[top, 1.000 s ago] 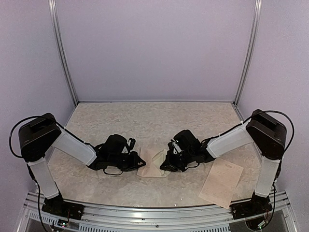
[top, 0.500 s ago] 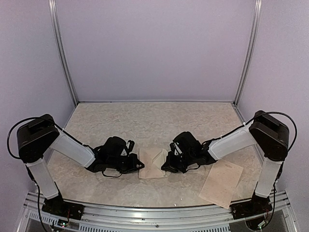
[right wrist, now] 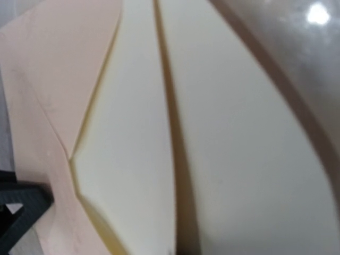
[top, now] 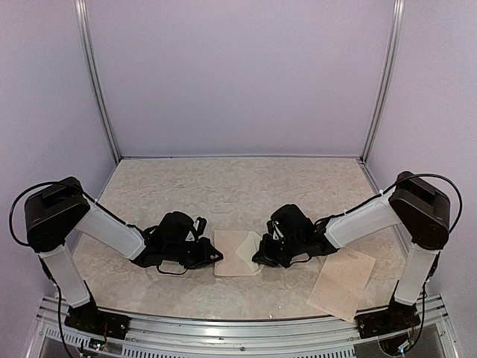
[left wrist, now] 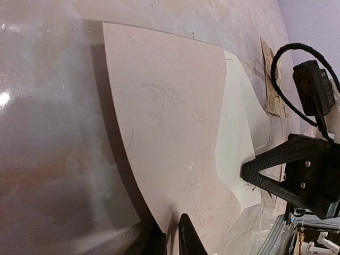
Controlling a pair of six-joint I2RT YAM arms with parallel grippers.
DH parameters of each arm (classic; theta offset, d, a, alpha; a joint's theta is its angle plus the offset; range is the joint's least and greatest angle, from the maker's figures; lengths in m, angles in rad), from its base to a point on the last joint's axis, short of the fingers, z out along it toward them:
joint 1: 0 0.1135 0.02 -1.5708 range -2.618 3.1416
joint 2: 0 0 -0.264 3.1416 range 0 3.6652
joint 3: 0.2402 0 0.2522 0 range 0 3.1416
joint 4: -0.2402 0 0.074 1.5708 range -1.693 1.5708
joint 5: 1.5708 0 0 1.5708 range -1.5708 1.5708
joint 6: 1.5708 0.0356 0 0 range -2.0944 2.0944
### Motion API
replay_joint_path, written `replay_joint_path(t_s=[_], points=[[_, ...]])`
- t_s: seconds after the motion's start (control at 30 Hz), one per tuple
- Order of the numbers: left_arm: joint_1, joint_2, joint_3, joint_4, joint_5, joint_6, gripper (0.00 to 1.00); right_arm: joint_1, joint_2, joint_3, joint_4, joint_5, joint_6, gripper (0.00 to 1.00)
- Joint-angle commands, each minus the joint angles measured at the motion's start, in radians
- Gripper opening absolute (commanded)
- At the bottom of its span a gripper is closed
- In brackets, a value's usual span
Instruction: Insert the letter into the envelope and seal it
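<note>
Locate the envelope (top: 235, 253) at lower centre of the top view, flat on the table (top: 223, 186) between both tools. Note the left tool (top: 218, 257) pinched shut on the envelope's left edge, with that edge curled slightly above the marble in the left wrist view. Note the right tool (top: 257, 259) closed at the cream flap (left wrist: 234, 133), folded open toward the right; cannot tell whether paper is pinched. Find the tan sticker sheet (top: 341, 282) at lower right, well apart from the envelope. Observe open marble from the envelope's far edge up to the back wall.
</note>
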Motion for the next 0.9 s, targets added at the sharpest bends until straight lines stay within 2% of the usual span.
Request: replay_joint_path(t_s=[0.0, 0.67, 0.87], points=[[-0.008, -0.008, -0.007, 0.035, 0.015, -0.005, 0.09, 0.020, 0.016, 0.015, 0.024, -0.006, -0.003, 0.00], [-0.013, -0.012, -0.030, 0.123, 0.050, -0.043, 0.11, 0.042, 0.057, 0.052, 0.118, -0.030, 0.025, 0.00], [-0.007, -0.067, -0.079, 0.193, 0.046, -0.061, 0.28, 0.042, 0.006, 0.006, 0.148, -0.002, 0.028, 0.00]])
